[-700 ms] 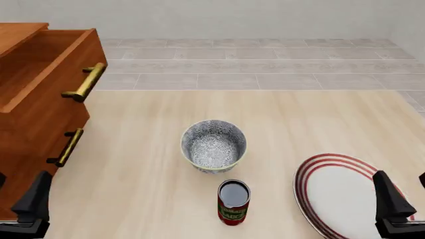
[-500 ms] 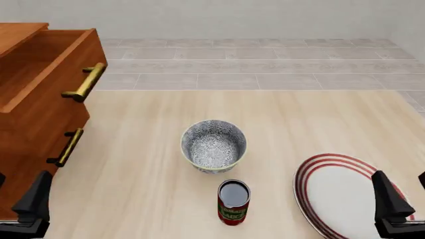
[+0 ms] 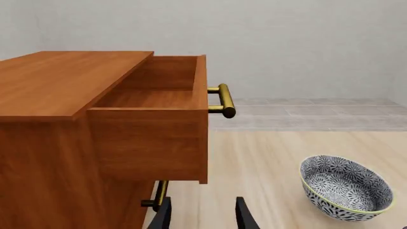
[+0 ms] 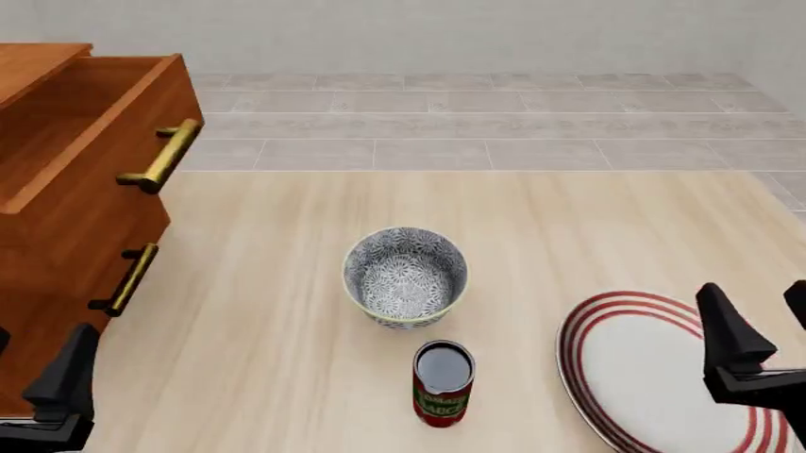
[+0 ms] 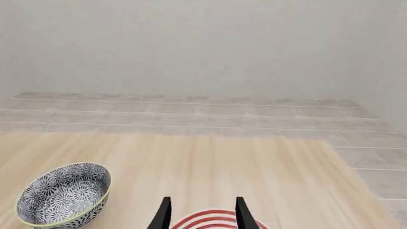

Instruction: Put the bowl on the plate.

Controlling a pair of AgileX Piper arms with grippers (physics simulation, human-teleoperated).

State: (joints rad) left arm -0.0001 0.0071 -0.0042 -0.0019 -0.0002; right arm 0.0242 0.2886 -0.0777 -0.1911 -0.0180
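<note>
The bowl (image 4: 406,276), blue-grey floral with a pale rim, stands upright at the table's middle; it also shows in the left wrist view (image 3: 345,187) and the right wrist view (image 5: 64,200). The white plate (image 4: 629,368) with red rings lies to its right, near the front edge, and its rim (image 5: 213,220) peeks between the right fingers. My right gripper (image 4: 762,326) hangs open over the plate's right side, well apart from the bowl. My left gripper (image 4: 32,368) is open at the front left, by the cabinet. Both wrist views show empty gaps: left gripper (image 3: 202,217), right gripper (image 5: 202,214).
A red can (image 4: 444,382) stands just in front of the bowl, between it and the near edge. A wooden cabinet (image 4: 63,245) fills the left side, its top drawer (image 3: 152,119) pulled out, with brass handles (image 4: 161,156). A tiled floor lies beyond the table.
</note>
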